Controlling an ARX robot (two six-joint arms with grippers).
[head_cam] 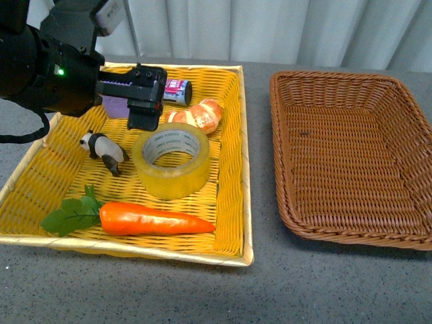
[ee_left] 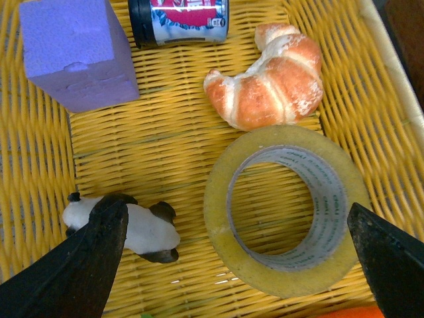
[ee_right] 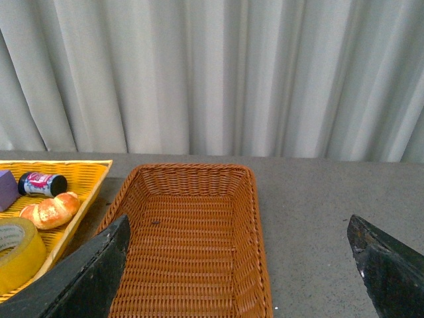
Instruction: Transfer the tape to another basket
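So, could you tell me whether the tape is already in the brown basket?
No, the tape lies flat in the yellow basket near the croissant, apart from the brown basket.

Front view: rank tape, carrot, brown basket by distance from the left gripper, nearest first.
1. Tape, right by the left gripper, in the yellow basket.
2. Carrot, yellow basket's front edge.
3. Brown basket, far right.

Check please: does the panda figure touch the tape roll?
Apart. The left wrist view shows bare yellow weave between the panda figure and the tape roll.
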